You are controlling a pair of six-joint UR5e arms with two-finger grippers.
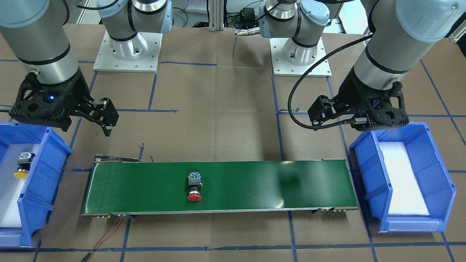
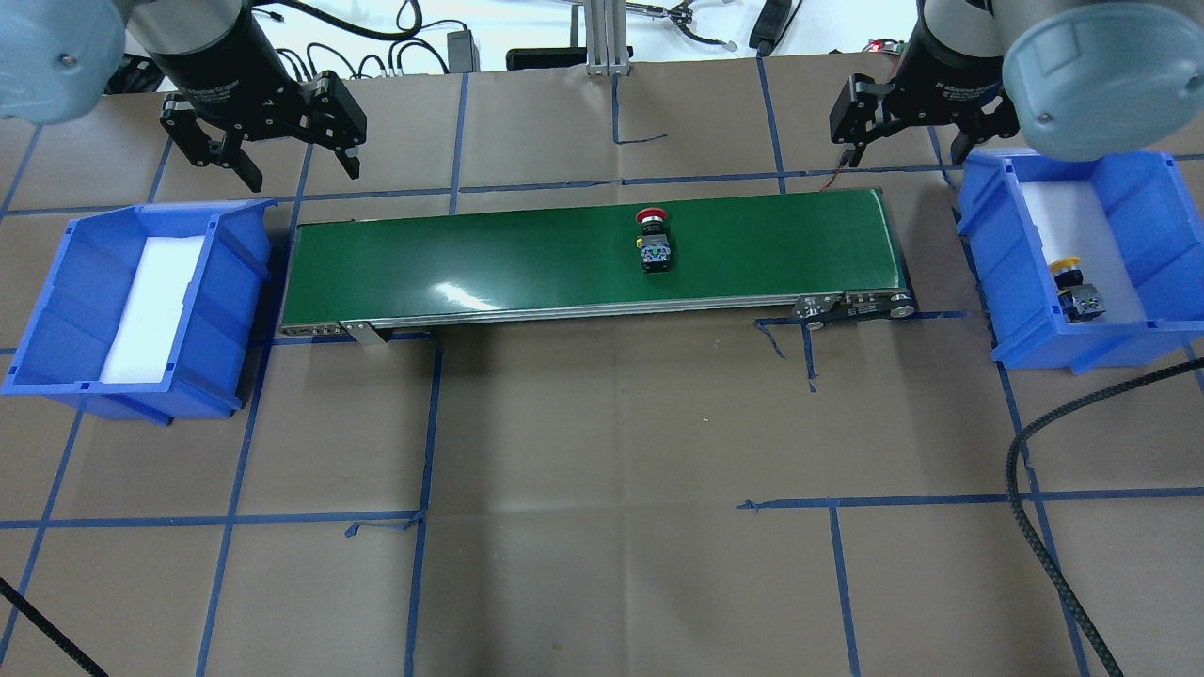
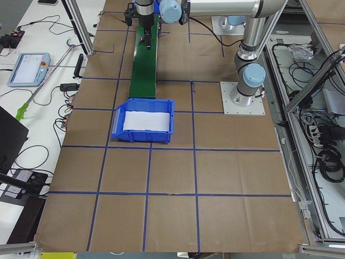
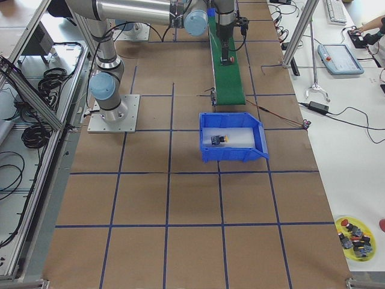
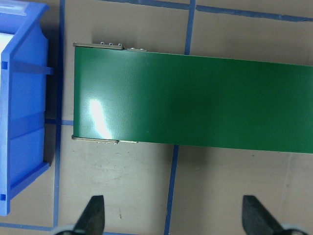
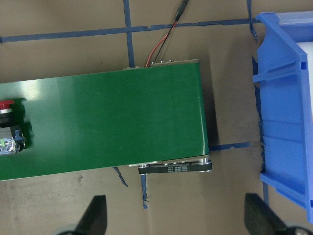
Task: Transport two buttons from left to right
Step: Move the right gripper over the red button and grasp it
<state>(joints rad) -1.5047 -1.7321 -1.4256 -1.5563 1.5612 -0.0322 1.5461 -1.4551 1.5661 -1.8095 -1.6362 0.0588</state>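
Observation:
The red-capped button [image 1: 194, 187] lies on its side on the green conveyor belt [image 1: 255, 182], right of the belt's middle in the overhead view [image 2: 653, 241]. It also shows at the left edge of the right wrist view [image 6: 7, 132]. The yellow-capped button [image 2: 1074, 287] lies on white foam in the right blue bin [image 2: 1138, 235]. My left gripper [image 2: 304, 177] is open and empty, above the table just inside the belt's left end. My right gripper [image 2: 908, 155] is open and empty, just beyond the belt's right end beside the right bin.
The left blue bin [image 2: 66, 301] holds only white foam. A red and black wire [image 6: 164, 41] runs from the belt's right end. A black cable [image 2: 1044, 527] hangs over the near right of the table. Blue tape lines cross the brown table cover.

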